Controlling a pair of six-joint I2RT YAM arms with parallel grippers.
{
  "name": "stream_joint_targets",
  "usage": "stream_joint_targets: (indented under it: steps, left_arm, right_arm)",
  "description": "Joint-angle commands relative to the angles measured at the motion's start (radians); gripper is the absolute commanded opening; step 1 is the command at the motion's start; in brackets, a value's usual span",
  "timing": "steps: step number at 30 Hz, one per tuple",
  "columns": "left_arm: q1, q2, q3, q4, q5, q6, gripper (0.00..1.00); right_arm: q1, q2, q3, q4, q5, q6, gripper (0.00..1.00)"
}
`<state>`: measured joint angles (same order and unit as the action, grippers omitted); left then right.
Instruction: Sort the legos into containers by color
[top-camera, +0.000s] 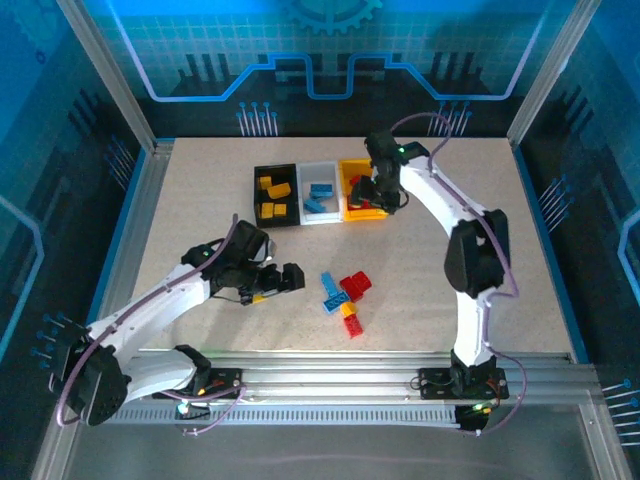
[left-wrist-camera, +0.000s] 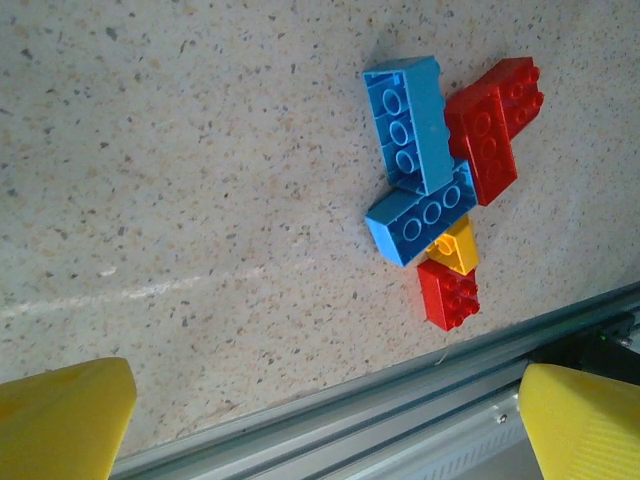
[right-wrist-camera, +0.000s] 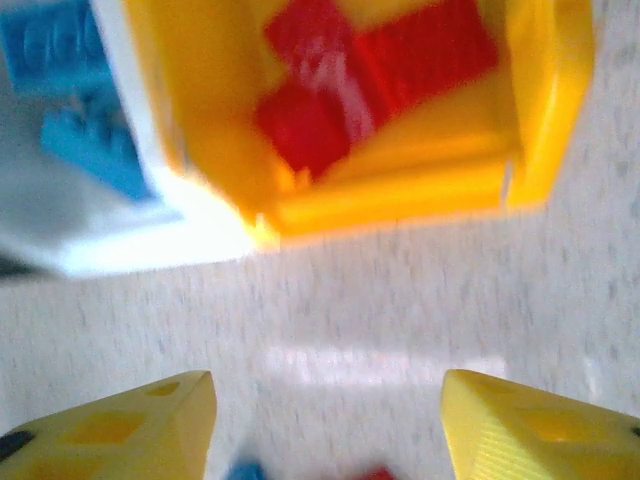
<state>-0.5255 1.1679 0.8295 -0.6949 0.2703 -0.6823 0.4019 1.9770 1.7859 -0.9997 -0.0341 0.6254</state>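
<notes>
A loose cluster of legos lies mid-table: two blue bricks (top-camera: 331, 291) (left-wrist-camera: 410, 125), two red bricks (top-camera: 355, 284) (left-wrist-camera: 495, 125), a small orange-yellow brick (top-camera: 349, 310) (left-wrist-camera: 455, 245) and a small red one (top-camera: 354, 326) (left-wrist-camera: 448, 295). My left gripper (top-camera: 288, 278) (left-wrist-camera: 325, 385) is open and empty, just left of the cluster. The black bin (top-camera: 258, 175) holds orange-yellow bricks, the white bin (top-camera: 304, 192) (right-wrist-camera: 120, 230) blue ones, and the orange-yellow bin (top-camera: 347, 172) (right-wrist-camera: 400, 190) red ones (right-wrist-camera: 340, 90). My right gripper (top-camera: 385, 196) (right-wrist-camera: 325, 400) hangs open and empty at the orange-yellow bin's near edge; its view is blurred.
The metal rail (top-camera: 330, 362) (left-wrist-camera: 400, 410) runs along the table's near edge, close below the brick cluster. Bare tabletop (top-camera: 200, 190) lies left of the bins, and more (top-camera: 480, 180) right of them. Frame posts stand at the table's back corners.
</notes>
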Motion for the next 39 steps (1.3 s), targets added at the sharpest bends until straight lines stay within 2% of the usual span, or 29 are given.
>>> stream_joint_targets:
  steps: [1,5,10,16,25,31,39]
  left_arm:
    - [0.0,0.023,-0.001,0.075,0.031,-0.026,0.99]
    - [-0.001,0.056,-0.013,0.133,0.052,-0.055,0.99]
    - [-0.003,0.073,-0.006,0.14,0.06,-0.058,0.99]
    - [-0.002,0.014,-0.03,0.109,0.038,-0.063,0.99]
    - [-0.002,-0.077,-0.093,0.075,0.024,-0.076,0.99]
    - [-0.003,-0.085,-0.099,0.072,0.034,-0.069,0.99]
    - [-0.002,-0.126,-0.092,0.017,0.025,-0.047,0.99]
  right_arm:
    - [0.057,-0.126,-0.182,-0.044,-0.027,-0.09,0.67]
    - [0.136,-0.177,-0.328,-0.073,0.002,-0.15,0.7]
    - [0.233,-0.134,-0.365,-0.099,0.051,-0.16,0.68]
    - [0.358,-0.099,-0.365,-0.108,0.049,-0.124,0.66]
    - [0.52,-0.169,-0.496,-0.11,0.064,-0.077,0.65]
    - [0.564,-0.146,-0.531,-0.096,0.11,-0.038,0.65]
    - [0.587,-0.088,-0.532,-0.054,0.121,-0.02,0.6]
